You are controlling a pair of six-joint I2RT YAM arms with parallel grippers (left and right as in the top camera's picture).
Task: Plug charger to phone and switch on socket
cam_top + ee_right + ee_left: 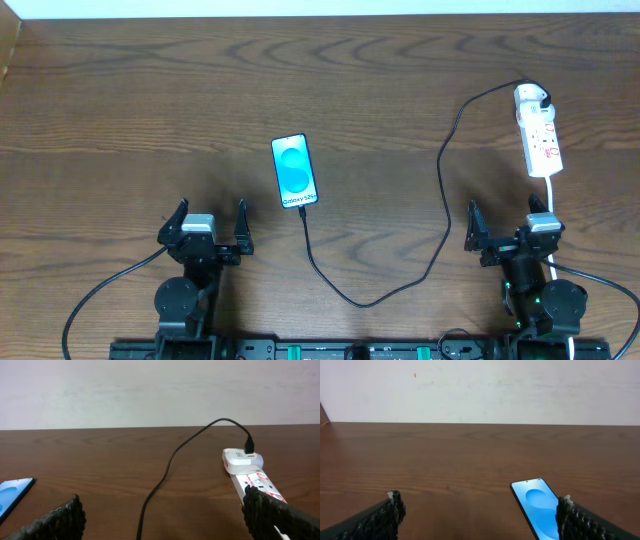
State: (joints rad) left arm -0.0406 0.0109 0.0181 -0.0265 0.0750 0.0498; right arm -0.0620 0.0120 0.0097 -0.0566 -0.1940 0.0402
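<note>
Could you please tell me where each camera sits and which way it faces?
Overhead: above the table, looking straight down; phone, charger, socket, with left gripper and right gripper at the bottom.
Left wrist: behind its open fingers, facing the far wall; phone ahead-right.
Right wrist: behind its open fingers, facing the far wall; socket ahead-right.
Shared: both wrist views catch the phone.

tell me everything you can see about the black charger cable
The cable is thin, black and looks rubbery, lying slack on the wooden table. One end has a black connector pushed into a white plug seated on the far end of the socket strip. From there it arcs left, runs toward the arms, loops and climbs to the near edge of the phone. That tip appears to be inserted.
</note>
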